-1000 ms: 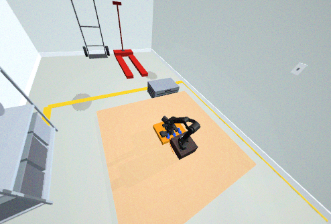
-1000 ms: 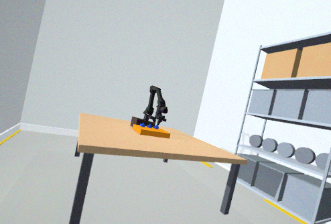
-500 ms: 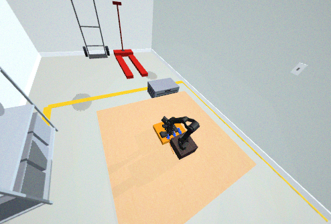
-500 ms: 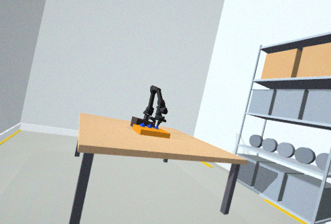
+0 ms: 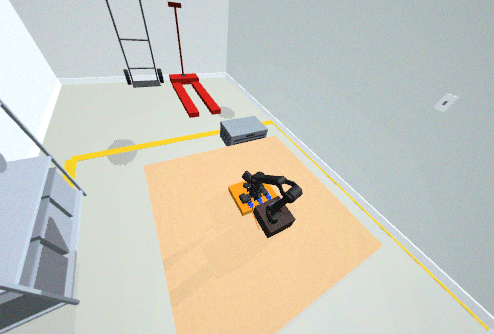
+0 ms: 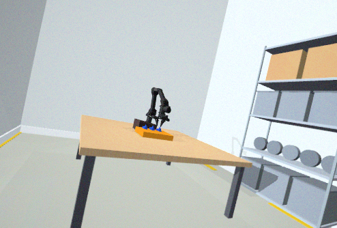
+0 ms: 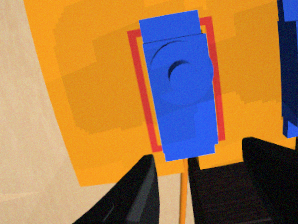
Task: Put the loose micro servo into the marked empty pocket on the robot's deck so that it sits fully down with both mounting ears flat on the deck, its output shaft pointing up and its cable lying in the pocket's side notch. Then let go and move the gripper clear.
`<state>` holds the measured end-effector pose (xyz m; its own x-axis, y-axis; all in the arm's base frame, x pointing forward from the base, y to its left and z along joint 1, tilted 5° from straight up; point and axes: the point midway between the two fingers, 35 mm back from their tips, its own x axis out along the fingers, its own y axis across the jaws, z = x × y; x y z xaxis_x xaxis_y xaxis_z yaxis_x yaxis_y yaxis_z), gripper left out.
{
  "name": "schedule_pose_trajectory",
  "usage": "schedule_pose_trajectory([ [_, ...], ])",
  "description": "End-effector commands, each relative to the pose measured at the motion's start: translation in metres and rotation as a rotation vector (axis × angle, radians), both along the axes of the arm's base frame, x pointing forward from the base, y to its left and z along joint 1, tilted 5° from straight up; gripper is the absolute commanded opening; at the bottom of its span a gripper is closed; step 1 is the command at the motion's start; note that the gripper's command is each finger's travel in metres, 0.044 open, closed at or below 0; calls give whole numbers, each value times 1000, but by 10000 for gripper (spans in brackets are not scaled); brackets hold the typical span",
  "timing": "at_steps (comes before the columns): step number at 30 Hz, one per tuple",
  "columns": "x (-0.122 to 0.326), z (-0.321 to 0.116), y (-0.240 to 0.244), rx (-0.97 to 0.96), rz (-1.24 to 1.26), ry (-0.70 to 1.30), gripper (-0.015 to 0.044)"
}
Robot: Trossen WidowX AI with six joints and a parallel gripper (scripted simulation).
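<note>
Fingers of the gripper (image 5: 254,196) (image 6: 160,125) (image 7: 200,160) stand spread, holding nothing, near the blue servo (image 7: 182,85), which lies inside the red pocket outline (image 7: 145,95); release seems in hand, so next should come a straight, gentle lift clear.
</note>
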<state>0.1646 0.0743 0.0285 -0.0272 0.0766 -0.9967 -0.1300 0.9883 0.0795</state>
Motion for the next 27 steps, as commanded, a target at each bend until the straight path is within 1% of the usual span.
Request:
schedule_pose_trajectory([
  [1,1,1,0,0,0,0,214],
  [5,21,14,4,2,-4,-3,319],
  [9,57,36,9,2,-1,-8,424],
  [10,66,41,9,2,0,-9,440],
  [14,102,61,11,2,3,-14,440],
  [16,114,67,11,2,4,-15,440],
  [19,115,71,11,2,4,-17,440],
  [24,106,114,7,8,-2,-31,440],
  [27,105,117,6,8,-2,-32,440],
])
